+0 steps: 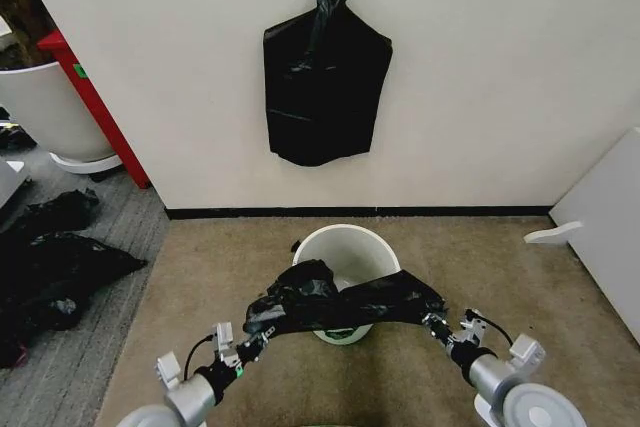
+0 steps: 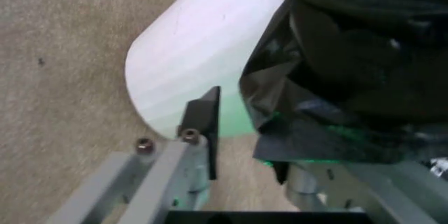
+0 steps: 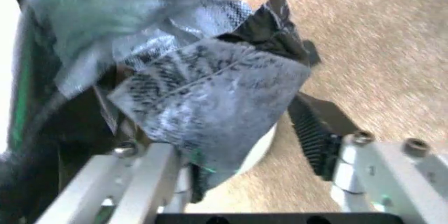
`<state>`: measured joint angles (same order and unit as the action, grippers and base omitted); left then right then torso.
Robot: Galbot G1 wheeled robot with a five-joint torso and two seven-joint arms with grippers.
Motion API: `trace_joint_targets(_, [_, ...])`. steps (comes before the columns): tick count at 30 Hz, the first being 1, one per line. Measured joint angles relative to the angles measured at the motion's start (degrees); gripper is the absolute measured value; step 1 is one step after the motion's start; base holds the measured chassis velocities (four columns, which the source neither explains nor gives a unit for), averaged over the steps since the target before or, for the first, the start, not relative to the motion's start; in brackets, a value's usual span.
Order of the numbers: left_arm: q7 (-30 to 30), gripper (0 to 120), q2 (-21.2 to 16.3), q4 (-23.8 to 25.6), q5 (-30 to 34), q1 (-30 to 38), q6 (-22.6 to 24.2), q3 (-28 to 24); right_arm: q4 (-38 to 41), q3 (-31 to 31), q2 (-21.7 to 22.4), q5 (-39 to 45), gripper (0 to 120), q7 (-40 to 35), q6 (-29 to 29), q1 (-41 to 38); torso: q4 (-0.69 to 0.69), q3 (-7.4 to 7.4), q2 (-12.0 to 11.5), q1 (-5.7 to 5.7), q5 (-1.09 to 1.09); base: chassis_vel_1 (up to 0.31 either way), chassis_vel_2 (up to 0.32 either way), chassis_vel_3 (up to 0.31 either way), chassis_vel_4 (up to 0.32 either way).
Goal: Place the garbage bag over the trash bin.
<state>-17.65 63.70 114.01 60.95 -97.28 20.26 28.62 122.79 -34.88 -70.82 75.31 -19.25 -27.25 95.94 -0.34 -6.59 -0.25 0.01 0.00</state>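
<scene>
At lower centre, both claws, left claw (image 1: 258,339) and right claw (image 1: 437,327), are letting go of the garbage bag (image 1: 340,304) stretched over the trash bin (image 1: 345,252); thin film could slip or tear if pulled unevenly.

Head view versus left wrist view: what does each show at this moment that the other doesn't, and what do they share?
Head view alone: the wall with a black bag bundle hung on a hook, the right gripper at the right end of the garbage bag, the bag stretched across the near rim of the trash bin, and the bin's cream inside.

Left wrist view alone: the left gripper close up, one finger bare against the bin's outer wall, the film bunched beside it.

Both: bag, bin, left gripper, carpet.
</scene>
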Motion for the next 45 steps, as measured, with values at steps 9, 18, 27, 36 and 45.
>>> trace_joint_targets(9, [-3.5, 62, -2.2, -0.4, -2.9, -2.8, -1.4, 0.9, 3.4, -0.2, 0.4, -0.4, 76, -2.6, -0.8, 3.0, 0.00, 0.00, 0.0, 0.00, -0.01, 0.000, 0.000, 0.000, 0.000])
trace_joint_targets(18, [-7.0, 94, -4.2, 1.6, -4.1, -6.3, -2.0, 1.6, 8.9, -0.2, 0.4, -3.2, 100, -3.8, -1.4, 6.9, 0.00, 0.00, 0.0, 0.00, -0.01, 0.000, 0.000, 0.000, 0.000])
trace_joint_targets(27, [-8.0, 100, -4.5, 8.2, -3.6, -10.2, -3.3, 2.4, 20.0, -1.6, 0.7, -10.2, 100, -5.5, -0.4, 9.3, -0.01, 0.00, 0.0, 0.00, -0.01, 0.000, 0.000, 0.000, 0.000])
trace_joint_targets(36, [-3.0, 100, -2.2, 19.6, -0.2, -11.3, -2.3, 3.3, 17.1, -4.5, 12.0, -17.2, 100, 3.4, -2.1, -2.6, -0.01, 0.00, 0.0, 0.00, 0.02, 0.000, 0.000, 0.000, 0.000])
trace_joint_targets(45, [3.3, 100, 2.4, 27.7, -0.1, -15.5, -1.3, 6.2, 4.4, -0.3, 24.1, -14.5, 100, 12.2, -14.4, -23.8, 0.02, -0.01, 0.0, 0.00, 0.03, 0.000, 0.000, 0.000, 0.000])
